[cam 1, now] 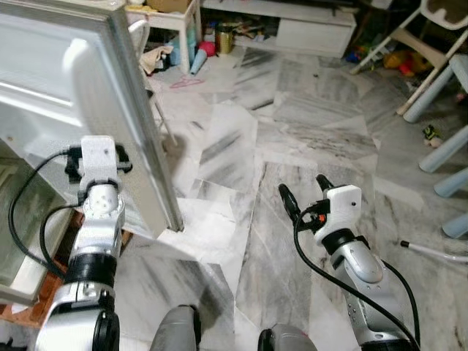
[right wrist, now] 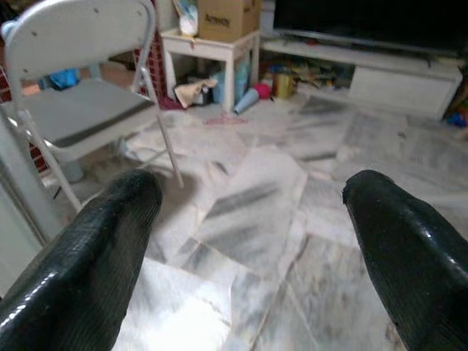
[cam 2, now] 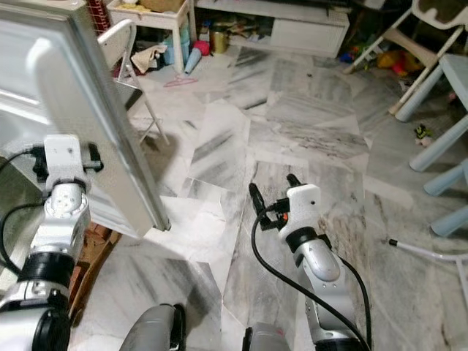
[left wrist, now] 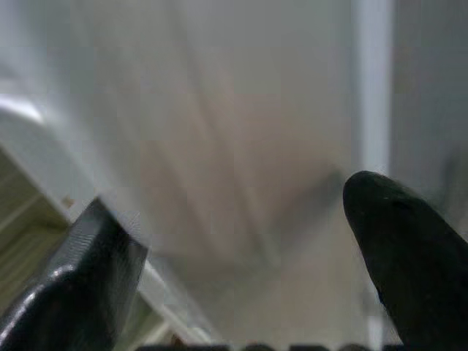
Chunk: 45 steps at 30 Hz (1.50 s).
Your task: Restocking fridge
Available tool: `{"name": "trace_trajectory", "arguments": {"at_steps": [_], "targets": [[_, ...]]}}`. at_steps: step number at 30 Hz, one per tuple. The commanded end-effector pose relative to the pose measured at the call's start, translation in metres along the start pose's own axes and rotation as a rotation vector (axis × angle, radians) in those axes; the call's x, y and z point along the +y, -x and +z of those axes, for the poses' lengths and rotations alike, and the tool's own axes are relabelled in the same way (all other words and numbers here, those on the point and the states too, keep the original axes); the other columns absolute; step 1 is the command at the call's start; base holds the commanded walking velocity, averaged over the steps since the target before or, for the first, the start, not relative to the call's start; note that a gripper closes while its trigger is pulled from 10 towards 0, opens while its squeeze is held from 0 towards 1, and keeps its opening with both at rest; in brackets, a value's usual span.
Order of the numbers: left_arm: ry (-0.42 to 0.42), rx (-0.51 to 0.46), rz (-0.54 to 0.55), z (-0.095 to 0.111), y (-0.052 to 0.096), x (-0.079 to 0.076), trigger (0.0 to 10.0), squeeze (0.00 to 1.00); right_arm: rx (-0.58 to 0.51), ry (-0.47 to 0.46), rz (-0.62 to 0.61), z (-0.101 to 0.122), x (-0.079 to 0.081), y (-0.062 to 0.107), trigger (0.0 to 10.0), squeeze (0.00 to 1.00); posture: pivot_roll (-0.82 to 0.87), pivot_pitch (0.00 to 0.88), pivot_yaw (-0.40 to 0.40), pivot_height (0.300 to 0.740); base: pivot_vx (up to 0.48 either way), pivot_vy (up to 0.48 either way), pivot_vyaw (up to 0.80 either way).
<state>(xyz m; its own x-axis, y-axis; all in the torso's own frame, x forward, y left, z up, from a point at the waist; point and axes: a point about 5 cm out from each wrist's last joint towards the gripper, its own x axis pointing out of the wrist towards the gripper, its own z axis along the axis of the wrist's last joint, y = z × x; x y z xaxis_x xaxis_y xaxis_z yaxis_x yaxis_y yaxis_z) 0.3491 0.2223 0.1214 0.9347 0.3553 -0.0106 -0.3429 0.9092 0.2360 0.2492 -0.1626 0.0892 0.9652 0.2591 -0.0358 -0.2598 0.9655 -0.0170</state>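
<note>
Fridge door (cam 1: 88, 95) open; left gripper (left wrist: 241, 256) close against it

white fridge door (cam 1: 88, 95), grey-veined marble floor (cam 1: 292, 139).

Grey marble floor (cam 1: 307, 146), folding chair (right wrist: 80, 110), low white cabinet (cam 1: 314, 29).

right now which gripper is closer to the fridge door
Left. The left gripper is right up against the fridge door, jaws open. The right gripper hangs apart from it over the bare floor, jaws open.
</note>
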Motion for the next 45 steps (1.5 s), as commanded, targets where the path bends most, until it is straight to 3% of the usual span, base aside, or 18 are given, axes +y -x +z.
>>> {"name": "trace_trajectory", "arguments": {"at_steps": [1, 11, 13, 15, 16, 19, 26, 34, 37, 43, 45], "targets": [[-0.001, 0.006, -0.010, -0.002, -0.001, 0.000, 10.0, 0.00, -0.018, 0.000, -0.008, 0.006, -0.003, 0.001, 10.0, 0.00, -0.08, 0.097, -0.012, 0.740, 0.439, 0.000, 0.00], [0.010, -0.004, -0.005, -0.001, -0.007, -0.006, 10.0, 0.00, -0.010, -0.001, -0.001, 0.004, -0.001, 0.004, 10.0, 0.00, -0.08, 0.102, -0.011, 0.740, 0.322, 0.000, 0.00], [0.025, -0.014, -0.048, 0.000, -0.005, -0.014, 10.0, 0.00, -0.010, 0.001, 0.000, 0.004, -0.001, 0.004, 10.0, 0.00, -0.08, 0.102, -0.011, 0.740, 0.000, 0.000, 0.00], [0.045, -0.019, -0.158, -0.001, 0.000, -0.029, 10.0, 0.00, -0.009, 0.002, -0.002, 0.004, -0.001, 0.003, 10.0, 0.00, -0.08, 0.102, -0.011, 0.740, 0.000, 0.000, 0.00], [0.077, -0.014, -0.300, -0.003, 0.007, -0.048, 10.0, 0.00, -0.007, 0.005, -0.003, 0.003, -0.001, 0.002, 10.0, 0.00, -0.08, 0.103, -0.014, 0.740, 0.000, 0.000, 0.00], [0.013, -0.095, -0.388, 0.002, 0.015, -0.059, 10.0, 0.00, -0.012, 0.008, -0.004, 0.004, -0.001, 0.001, 10.0, 0.00, -0.08, 0.103, -0.014, 0.740, 0.000, 0.000, 0.00], [0.028, -0.108, -0.396, -0.006, 0.027, -0.056, 10.0, 0.00, -0.020, 0.014, -0.020, 0.005, -0.001, 0.001, 10.0, 0.00, -0.08, 0.101, -0.007, 0.740, 0.000, 0.000, 0.00], [-0.009, -0.187, -0.512, -0.014, 0.062, -0.053, 10.0, 0.00, -0.030, 0.032, -0.065, 0.005, -0.005, -0.001, 10.0, 0.00, -0.06, 0.099, -0.001, 0.740, 0.000, 0.000, 0.00], [-0.008, -0.172, -0.509, -0.015, 0.064, -0.054, 10.0, 0.00, -0.031, 0.032, -0.064, 0.004, -0.003, -0.003, 10.0, 0.00, -0.06, 0.094, -0.002, 0.740, 0.000, 0.000, 0.00], [-0.004, -0.177, -0.477, -0.004, 0.052, -0.058, 10.0, 0.00, -0.039, 0.035, -0.074, 0.006, -0.004, -0.006, 10.0, 0.00, -0.06, 0.087, 0.001, 0.740, 0.000, 0.000, 0.00], [0.001, -0.172, -0.492, 0.000, 0.049, -0.065, 10.0, 0.00, -0.038, 0.035, -0.083, 0.005, -0.005, -0.006, 10.0, 0.00, -0.06, 0.085, 0.003, 0.740, 0.000, 0.000, 0.00]]}}
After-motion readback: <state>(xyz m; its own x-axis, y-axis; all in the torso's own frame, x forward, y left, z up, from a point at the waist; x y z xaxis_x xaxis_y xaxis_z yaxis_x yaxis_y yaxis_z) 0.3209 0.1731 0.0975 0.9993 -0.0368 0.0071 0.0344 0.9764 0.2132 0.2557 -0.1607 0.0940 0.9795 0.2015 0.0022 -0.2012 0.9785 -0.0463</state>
